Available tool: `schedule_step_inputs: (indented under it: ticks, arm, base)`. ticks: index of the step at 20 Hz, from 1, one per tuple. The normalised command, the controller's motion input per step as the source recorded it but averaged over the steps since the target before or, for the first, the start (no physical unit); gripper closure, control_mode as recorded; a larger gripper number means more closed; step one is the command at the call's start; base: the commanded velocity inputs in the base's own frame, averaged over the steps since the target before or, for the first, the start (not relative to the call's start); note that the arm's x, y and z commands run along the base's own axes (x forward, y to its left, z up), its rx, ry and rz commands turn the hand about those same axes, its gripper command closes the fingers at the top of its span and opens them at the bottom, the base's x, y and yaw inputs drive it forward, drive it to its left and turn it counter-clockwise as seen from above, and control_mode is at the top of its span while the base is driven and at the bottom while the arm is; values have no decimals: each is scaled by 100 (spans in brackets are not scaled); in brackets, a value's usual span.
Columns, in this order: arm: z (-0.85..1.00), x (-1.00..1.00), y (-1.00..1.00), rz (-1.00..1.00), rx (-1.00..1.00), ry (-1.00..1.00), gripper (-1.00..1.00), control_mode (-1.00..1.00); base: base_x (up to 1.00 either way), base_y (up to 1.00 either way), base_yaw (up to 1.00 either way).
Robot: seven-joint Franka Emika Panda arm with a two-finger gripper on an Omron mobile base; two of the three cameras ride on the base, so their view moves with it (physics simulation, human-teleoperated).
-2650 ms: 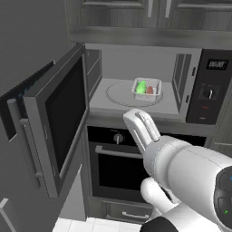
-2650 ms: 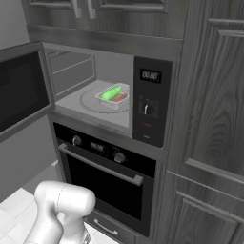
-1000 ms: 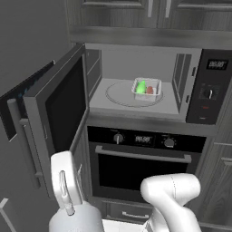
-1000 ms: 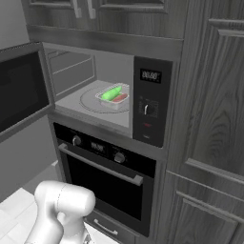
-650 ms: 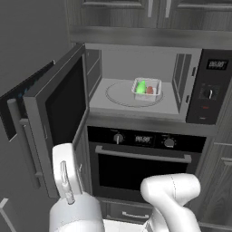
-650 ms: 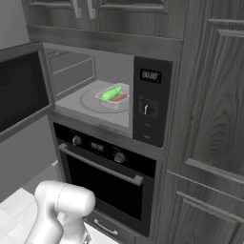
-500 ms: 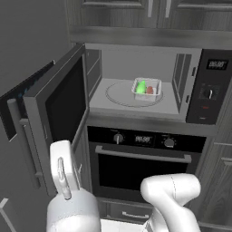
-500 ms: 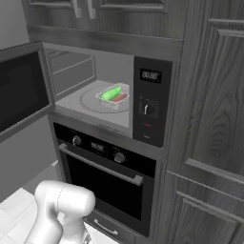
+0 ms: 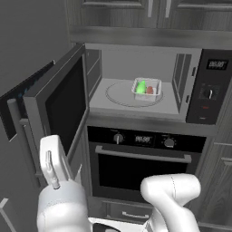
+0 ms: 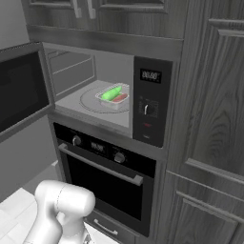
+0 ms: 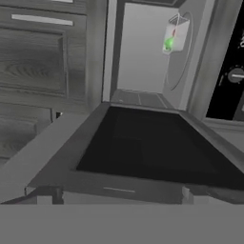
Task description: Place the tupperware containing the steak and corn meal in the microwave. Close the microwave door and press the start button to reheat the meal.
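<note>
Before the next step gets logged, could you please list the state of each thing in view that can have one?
Dark grey built-in microwave: cavity open.
Dark glass microwave door: swung wide open.
Clear greyish plastic tupperware: on the turntable, holding green and red food.
Black oven below: door shut.
Upper cabinets: shut.

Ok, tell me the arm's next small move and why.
Probably bring the hand behind the open microwave door and push it toward the cavity. The tupperware already sits on the turntable with the green and red food in it, the door stands wide open, and the start button is unpressed.
</note>
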Motion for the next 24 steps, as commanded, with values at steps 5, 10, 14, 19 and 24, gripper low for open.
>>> schedule_step_inputs:
  ticks: [5, 10, 14, 19, 24]
  arm:
    - [-26, 11, 35, 0, 12, -7, -100, -100]
    - [-21, 1, 39, 0, 11, -6, -100, -100]
    - [-21, 5, 33, 0, 12, -5, -100, -100]
    - [-20, 10, 28, 0, 13, -5, -100, -100]
    - [-19, 15, 22, 0, 13, -5, -100, -100]
  base:
    - [0, 0, 0]
    - [0, 0, 0]
    - [0, 0, 0]
    - [0, 0, 0]
    - [0, 0, 0]
